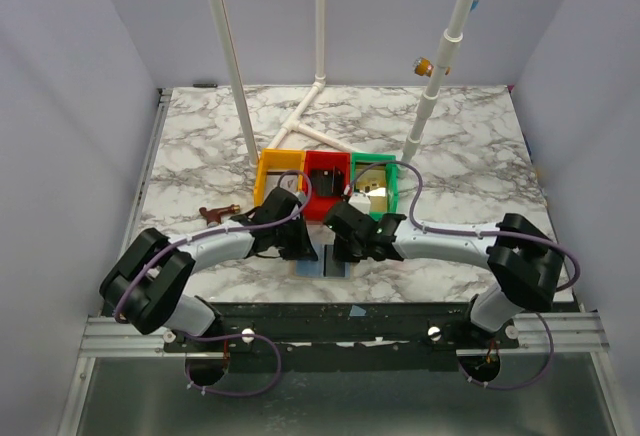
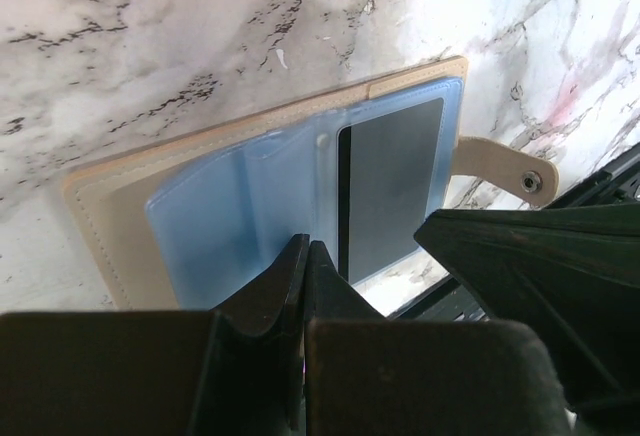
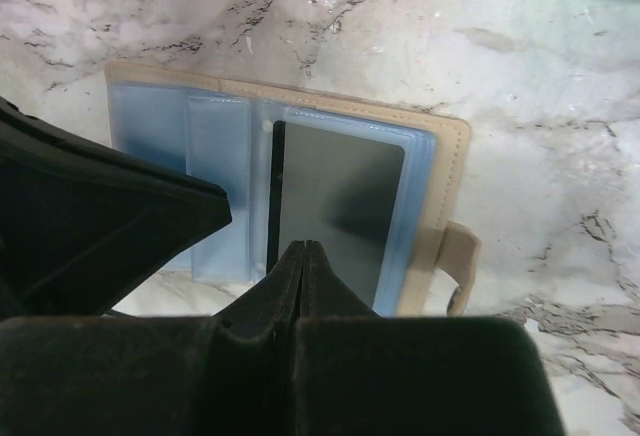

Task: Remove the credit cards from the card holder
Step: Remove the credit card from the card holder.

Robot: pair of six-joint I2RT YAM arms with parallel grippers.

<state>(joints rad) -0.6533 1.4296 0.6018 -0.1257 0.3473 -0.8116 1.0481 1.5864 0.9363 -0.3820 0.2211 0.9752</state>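
The card holder point(image 1: 323, 267) lies open on the marble near the table's front edge, tan-rimmed with pale blue plastic sleeves point(image 2: 215, 216). A dark grey credit card point(image 3: 340, 196) sits in its right sleeve, also showing in the left wrist view point(image 2: 392, 184). My left gripper point(image 2: 306, 246) is shut, its tips down on the blue sleeve beside the card. My right gripper point(image 3: 305, 247) is shut too, with its tips over the near end of the grey card. The card's near edge is hidden behind those tips. A shiny gold card point(image 1: 375, 194) lies in the green tray point(image 1: 393, 181).
Yellow point(image 1: 268, 168), red point(image 1: 322, 159) and green trays stand in a row just behind the grippers. A black object point(image 1: 326, 182) sits in the red one. A small brown thing point(image 1: 216, 214) lies to the left. White poles rise at the back. The holder's snap strap point(image 2: 505, 170) points right.
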